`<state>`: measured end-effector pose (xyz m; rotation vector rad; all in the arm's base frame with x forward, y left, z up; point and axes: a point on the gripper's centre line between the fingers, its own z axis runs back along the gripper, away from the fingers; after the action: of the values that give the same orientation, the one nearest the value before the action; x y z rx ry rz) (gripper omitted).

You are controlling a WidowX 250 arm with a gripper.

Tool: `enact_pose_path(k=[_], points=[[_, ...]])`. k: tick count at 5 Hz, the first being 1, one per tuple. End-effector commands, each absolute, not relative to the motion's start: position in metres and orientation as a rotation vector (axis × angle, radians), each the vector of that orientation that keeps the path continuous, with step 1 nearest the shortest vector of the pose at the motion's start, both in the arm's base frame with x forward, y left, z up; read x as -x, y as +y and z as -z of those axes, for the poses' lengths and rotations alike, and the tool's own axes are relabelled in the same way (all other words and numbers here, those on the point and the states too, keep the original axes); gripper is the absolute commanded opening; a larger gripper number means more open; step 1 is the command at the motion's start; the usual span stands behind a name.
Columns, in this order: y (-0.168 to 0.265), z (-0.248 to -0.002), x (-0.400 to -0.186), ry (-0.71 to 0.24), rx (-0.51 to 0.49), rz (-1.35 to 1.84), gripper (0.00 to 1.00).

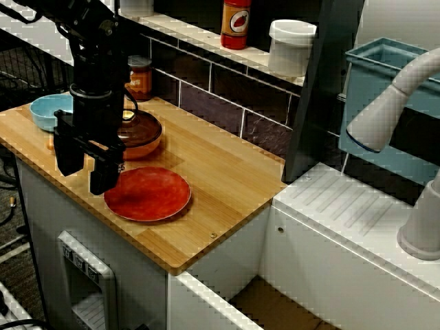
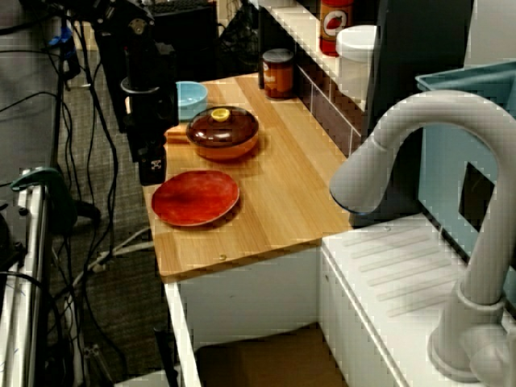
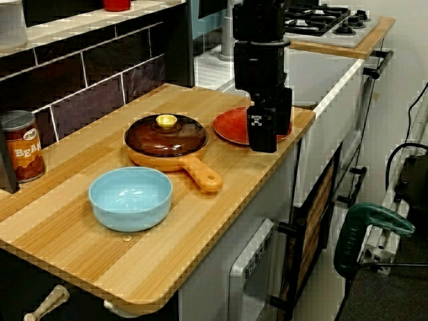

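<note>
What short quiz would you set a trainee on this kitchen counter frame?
1. True or false: the gripper is shut on the red plate.
2. What covers the orange pan? A) a brown lid; B) the red plate; C) a sponge.
3. Short answer: what stands near the tiled wall, behind the blue bowl?

Key:
1. False. The gripper is open and empty, beside the plate's edge.
2. A.
3. The bean can.
</note>
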<state>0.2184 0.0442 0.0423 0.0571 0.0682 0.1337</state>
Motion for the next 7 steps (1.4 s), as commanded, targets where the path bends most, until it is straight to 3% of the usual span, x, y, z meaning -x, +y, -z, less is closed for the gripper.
enact_pose_path(k=[1, 3, 7], points=[[0.063, -0.053, -0.223, 0.010, -0.101, -0.143, 1.00], [0.073, -0.052, -0.226, -0.027, -0.154, -0.145, 1.00], [0.096, -0.051, -0.245, -0.070, -0.148, -0.207, 1.00]])
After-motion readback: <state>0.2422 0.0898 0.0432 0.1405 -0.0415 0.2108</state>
